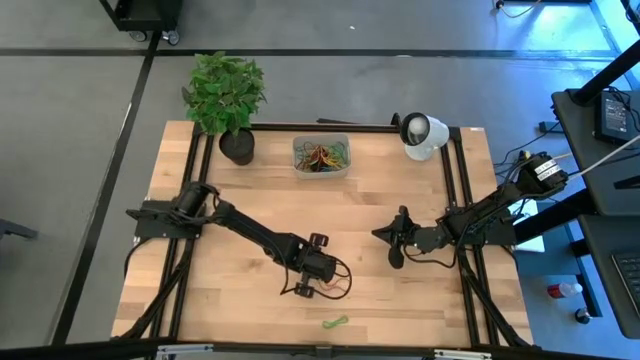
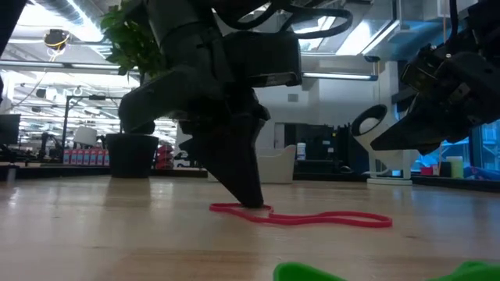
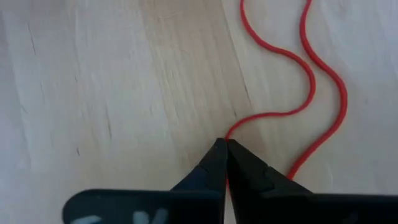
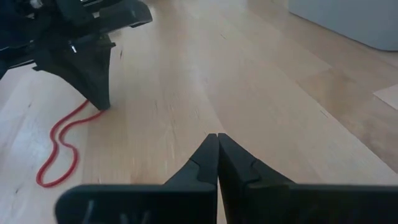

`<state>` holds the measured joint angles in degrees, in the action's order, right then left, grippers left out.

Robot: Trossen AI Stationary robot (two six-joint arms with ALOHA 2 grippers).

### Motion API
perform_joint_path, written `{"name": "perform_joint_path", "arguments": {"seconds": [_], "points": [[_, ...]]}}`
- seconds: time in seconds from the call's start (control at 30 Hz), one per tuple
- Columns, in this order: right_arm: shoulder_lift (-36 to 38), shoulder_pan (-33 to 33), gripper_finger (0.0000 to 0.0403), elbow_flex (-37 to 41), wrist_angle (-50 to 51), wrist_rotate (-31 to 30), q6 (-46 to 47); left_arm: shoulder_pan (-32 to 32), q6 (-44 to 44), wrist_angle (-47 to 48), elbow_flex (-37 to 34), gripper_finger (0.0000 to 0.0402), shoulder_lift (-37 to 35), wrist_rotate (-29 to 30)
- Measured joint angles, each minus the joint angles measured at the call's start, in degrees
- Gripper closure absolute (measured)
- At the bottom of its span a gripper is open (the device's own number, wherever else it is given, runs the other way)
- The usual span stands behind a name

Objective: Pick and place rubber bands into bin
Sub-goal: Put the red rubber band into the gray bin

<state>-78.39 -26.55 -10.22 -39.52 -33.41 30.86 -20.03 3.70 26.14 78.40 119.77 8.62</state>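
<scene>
The left pincer (image 1: 303, 291) is down on the desk (image 1: 400, 195) toward its front edge, tips touching the wood. Its fingers (image 3: 214, 168) are pressed together and pinch one end of a red band (image 3: 323, 81), which lies flat on the desk as a long wavy loop trailing away from the tips. In the low view the loop (image 2: 305, 218) stretches along the wood from the tips of the left pincer (image 2: 254, 201).

The right pincer (image 1: 393, 243) hangs above the desk on the right side, well apart from the red band. Its fingers (image 4: 205, 162) are fully closed and hold nothing.

A green band (image 1: 334, 322) lies near the front edge of the desk, in front of the left pincer and apart from it.

The bin (image 1: 321, 157) sits at the back of the desk, in the middle, between the plant pot (image 1: 237, 146) and the white camera (image 1: 424, 136). It holds a tangle of bands in red, green and yellow-tan.
</scene>
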Motion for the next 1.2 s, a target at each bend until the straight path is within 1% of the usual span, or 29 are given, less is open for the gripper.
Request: {"name": "perform_joint_path", "arguments": {"seconds": [0.1,0.17,0.3,0.43,0.53,0.6,0.8,0.93,1.0,1.1,1.2], "points": [[0.0,0.0,0.0399,0.0,0.0,0.0,0.0,0.5,-2.5,1.6,-0.5,0.0399,-1.9,1.3],[0.0,0.0,0.0399,0.0,0.1,0.0,0.0,1.1,-3.4,3.5,-0.8,0.0399,-3.9,3.8],[0.0,0.0,0.0399,0.0,0.3,0.0,0.0,2.9,-5.1,5.1,-0.2,0.0400,-11.0,10.4],[0.0,0.0,0.0399,0.0,0.4,0.0,-0.1,5.6,-8.1,9.1,-0.5,0.0400,-16.4,16.3],[0.0,0.0,0.0399,0.0,0.3,0.0,0.0,9.4,-10.9,9.5,-0.3,0.0400,-20.8,21.5],[0.0,0.0,0.0399,0.0,0.3,0.0,0.0,12.7,-13.1,9.5,-0.3,0.0400,-22.4,23.6],[0.0,0.1,0.0399,0.0,0.2,0.0,-1.2,25.1,-20.0,8.0,-0.3,0.0400,-25.3,25.1],[0.0,0.1,0.0399,0.0,0.3,0.0,-1.6,33.9,-22.3,7.8,-0.3,0.0400,-25.3,23.9],[0.0,0.3,0.0399,0.0,0.3,0.0,-2.0,37.9,-22.2,7.4,-0.3,0.0400,-24.8,21.0],[0.0,0.6,0.0399,0.0,0.3,0.0,-2.8,43.1,-19.8,6.9,-0.5,0.0400,-23.8,13.7],[0.0,1.3,0.0399,0.0,0.3,0.0,-2.9,46.5,-18.6,2.8,-2.6,0.0400,-22.6,6.0]]}}
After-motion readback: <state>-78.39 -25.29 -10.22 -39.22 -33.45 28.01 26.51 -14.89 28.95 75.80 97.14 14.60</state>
